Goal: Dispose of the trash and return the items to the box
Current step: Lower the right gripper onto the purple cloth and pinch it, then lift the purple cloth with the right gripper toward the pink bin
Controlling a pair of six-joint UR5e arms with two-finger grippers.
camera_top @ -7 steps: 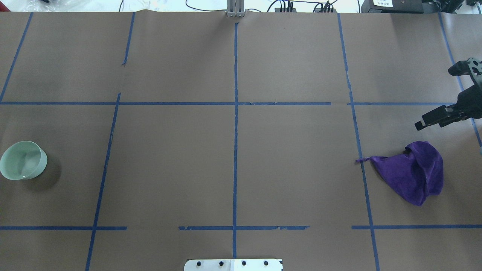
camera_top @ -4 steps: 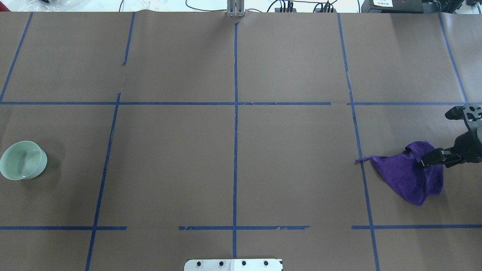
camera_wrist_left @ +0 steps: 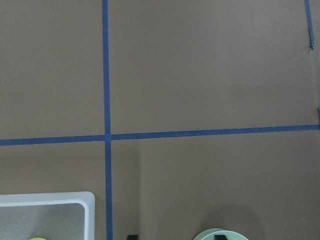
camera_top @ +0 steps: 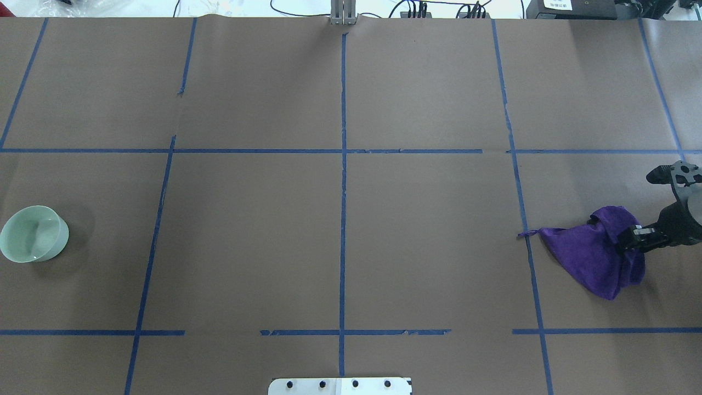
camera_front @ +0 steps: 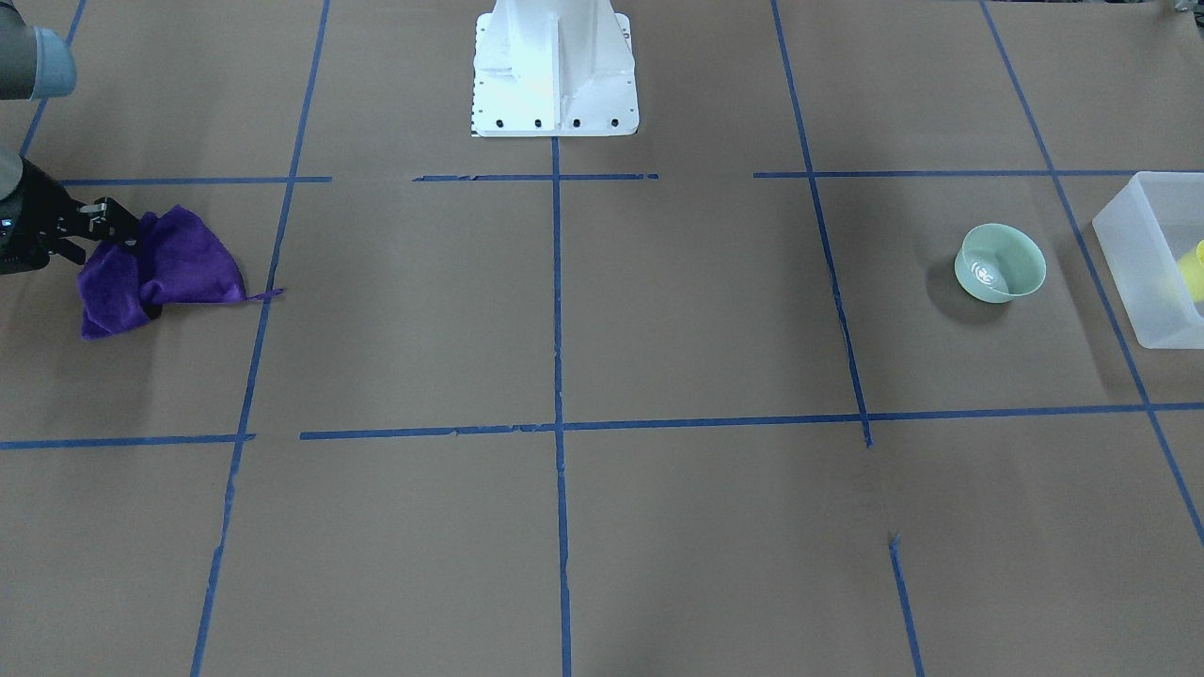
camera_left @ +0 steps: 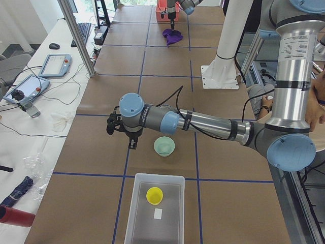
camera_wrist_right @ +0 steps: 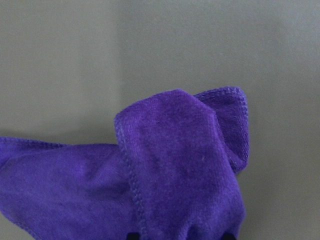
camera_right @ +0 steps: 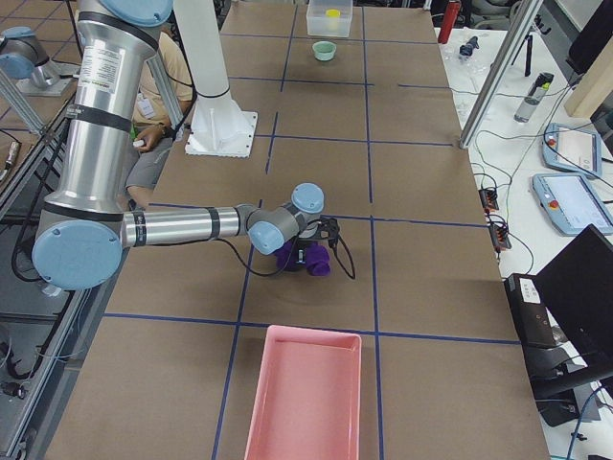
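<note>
A yellow cup point(camera_left: 154, 194) stands inside the frosted white box point(camera_left: 139, 213), which also shows at the right edge of the front view point(camera_front: 1138, 244). A pale green bowl point(camera_top: 34, 233) sits on the table beside the box. A crumpled purple cloth point(camera_top: 587, 252) lies at the right side. My right gripper point(camera_top: 629, 237) is down on the cloth's right part. In the right wrist view its fingertips stand apart with a cloth fold point(camera_wrist_right: 170, 165) between them. My left gripper point(camera_left: 133, 144) hovers open and empty above the table near the bowl.
A pink tray point(camera_right: 306, 393) stands on the table at the robot's right end, near the cloth. The robot's white base point(camera_front: 555, 70) is at the table's middle. Blue tape lines cross the brown paper cover.
My right gripper has come from the far right edge toward me and down onto the purple cloth. The cloth and the bowl have not moved.
</note>
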